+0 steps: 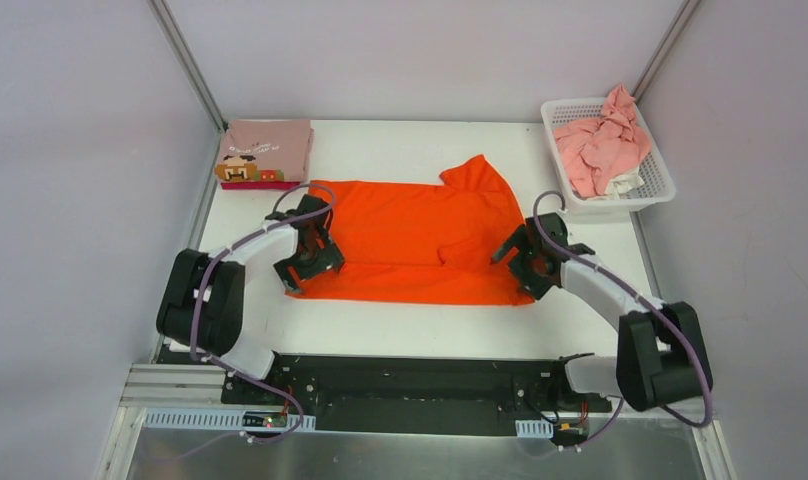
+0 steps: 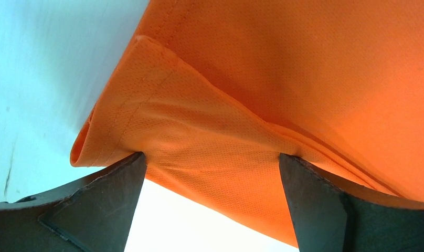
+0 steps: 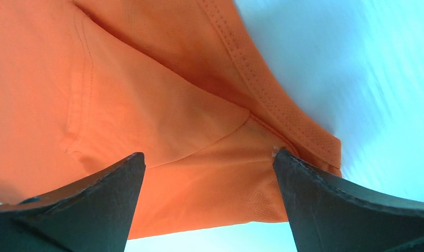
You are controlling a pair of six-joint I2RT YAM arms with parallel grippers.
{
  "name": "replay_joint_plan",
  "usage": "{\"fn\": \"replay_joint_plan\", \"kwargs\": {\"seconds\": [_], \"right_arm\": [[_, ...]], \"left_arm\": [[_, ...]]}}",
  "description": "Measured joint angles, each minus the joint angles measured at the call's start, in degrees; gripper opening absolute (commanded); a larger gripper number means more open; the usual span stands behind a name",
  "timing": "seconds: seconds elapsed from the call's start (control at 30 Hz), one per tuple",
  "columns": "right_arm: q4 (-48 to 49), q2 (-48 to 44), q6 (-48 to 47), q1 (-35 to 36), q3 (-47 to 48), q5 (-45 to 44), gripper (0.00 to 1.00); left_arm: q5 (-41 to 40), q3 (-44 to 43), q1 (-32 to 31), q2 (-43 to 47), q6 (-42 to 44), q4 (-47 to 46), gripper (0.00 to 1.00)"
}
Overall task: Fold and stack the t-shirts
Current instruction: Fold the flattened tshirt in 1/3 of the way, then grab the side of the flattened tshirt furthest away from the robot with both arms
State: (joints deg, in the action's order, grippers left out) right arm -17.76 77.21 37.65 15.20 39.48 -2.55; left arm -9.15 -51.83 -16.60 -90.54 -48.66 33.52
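Note:
The bright orange t-shirt (image 1: 420, 240) lies spread on the white table, one sleeve sticking up at the back. My left gripper (image 1: 315, 262) is open over its near left corner, fingertips down on the cloth. In the left wrist view (image 2: 212, 157) the orange hem (image 2: 210, 152) spans the gap between the fingers (image 2: 110, 199). My right gripper (image 1: 520, 262) is open over the near right corner, and the right wrist view (image 3: 209, 157) shows orange cloth (image 3: 199, 178) between the spread jaws. A folded dusty-pink shirt with the pixel face (image 1: 268, 150) lies at the back left.
A white lattice basket (image 1: 662, 190) at the back right holds crumpled light pink shirts (image 1: 605, 145). A magenta edge (image 1: 270, 184) shows under the folded pink shirt. Grey walls close the left, back and right sides.

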Motion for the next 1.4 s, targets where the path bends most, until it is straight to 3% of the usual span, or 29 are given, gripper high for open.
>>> {"fn": "replay_joint_plan", "kwargs": {"seconds": [0.47,0.7,0.97,1.07,1.2,1.4], "right_arm": [[-19.4,-28.5,7.4,0.0,-13.2,1.3,0.99],[-22.6,-29.5,8.2,0.0,-13.6,1.6,0.99],[-26.7,-31.4,8.2,0.0,-11.7,0.5,0.99],[-28.6,-33.5,7.7,0.0,-7.7,0.0,1.0],[-28.7,-32.3,5.0,0.0,2.3,-1.0,0.99],[-22.1,-19.4,-2.9,0.0,18.1,-1.6,1.0]], "left_arm": [[1.1,16.5,-5.2,20.7,-7.9,0.3,0.99],[1.7,20.9,-5.2,29.0,-12.1,1.0,0.99],[1.9,21.5,-5.2,35.1,-13.8,8.5,0.99],[1.9,18.5,-5.2,35.2,-13.1,11.3,0.99],[0.5,7.1,-5.2,31.6,-9.9,13.8,0.99],[-5.0,-16.9,-2.9,15.8,-2.4,13.9,0.99]]}}
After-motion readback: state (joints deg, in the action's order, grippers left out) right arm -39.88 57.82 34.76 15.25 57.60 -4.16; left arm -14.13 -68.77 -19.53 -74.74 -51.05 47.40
